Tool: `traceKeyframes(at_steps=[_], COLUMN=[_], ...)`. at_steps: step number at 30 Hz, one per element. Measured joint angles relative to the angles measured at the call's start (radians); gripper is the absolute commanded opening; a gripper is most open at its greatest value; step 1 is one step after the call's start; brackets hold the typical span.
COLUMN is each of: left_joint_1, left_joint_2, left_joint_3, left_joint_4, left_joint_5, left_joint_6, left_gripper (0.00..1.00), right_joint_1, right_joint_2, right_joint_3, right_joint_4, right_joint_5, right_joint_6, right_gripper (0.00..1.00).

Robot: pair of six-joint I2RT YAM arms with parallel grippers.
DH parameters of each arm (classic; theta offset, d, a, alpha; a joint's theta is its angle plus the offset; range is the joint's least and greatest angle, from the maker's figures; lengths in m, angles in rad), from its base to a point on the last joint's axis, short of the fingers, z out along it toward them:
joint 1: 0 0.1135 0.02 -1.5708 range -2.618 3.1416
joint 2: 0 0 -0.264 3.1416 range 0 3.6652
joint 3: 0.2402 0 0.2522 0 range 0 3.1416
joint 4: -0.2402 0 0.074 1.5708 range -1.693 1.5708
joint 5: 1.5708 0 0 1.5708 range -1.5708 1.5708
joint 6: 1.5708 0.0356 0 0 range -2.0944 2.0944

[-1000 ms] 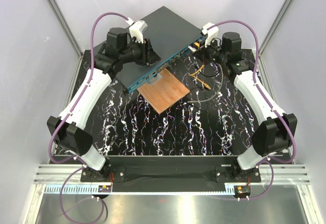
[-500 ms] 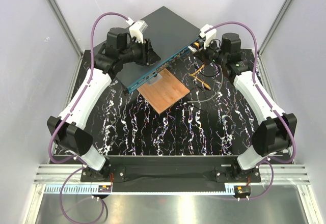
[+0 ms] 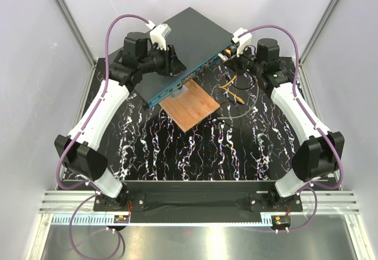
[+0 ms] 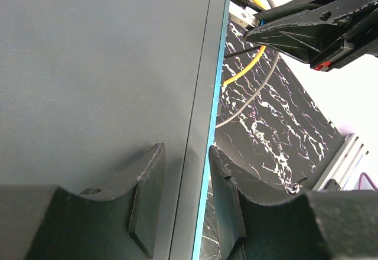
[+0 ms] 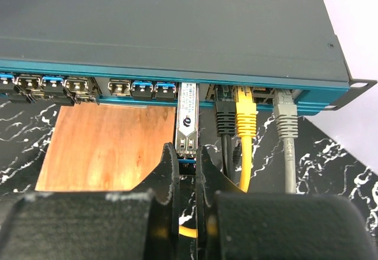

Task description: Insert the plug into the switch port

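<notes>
While the left gripper [image 4: 186, 207] has its jaws narrowly apart astride the box's [image 4: 88, 65] front edge, the right gripper [image 5: 188, 161] pinches the plug [image 5: 188, 118], its nose in the switch port [image 5: 188, 87], just beside 3 plugged cables, black cable [image 5: 225, 121] nearest, above the wooden board [image 5: 106, 148].

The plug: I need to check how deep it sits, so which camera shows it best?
The right wrist view: the silver plug sits centred, nose at the box's teal front, tail pinched by the right hand. The top view leaves it too small, hidden by that hand; the left wrist view sees the box from above, plug unclear.
</notes>
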Motion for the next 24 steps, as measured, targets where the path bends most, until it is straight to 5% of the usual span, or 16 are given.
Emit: traceKeyframes(at_steps=[24], left_joint_1=[0.0], left_joint_2=[0.0], left_joint_3=[0.0], left_joint_4=[0.0], left_joint_5=[0.002], left_joint_6=[0.0], left_gripper=[0.42], right_joint_1=[0.0], right_joint_2=[-0.011], right_joint_3=[-0.007], right_joint_4=[0.002], right_joint_5=[0.004], right_joint_6=[0.051], right_gripper=[0.0])
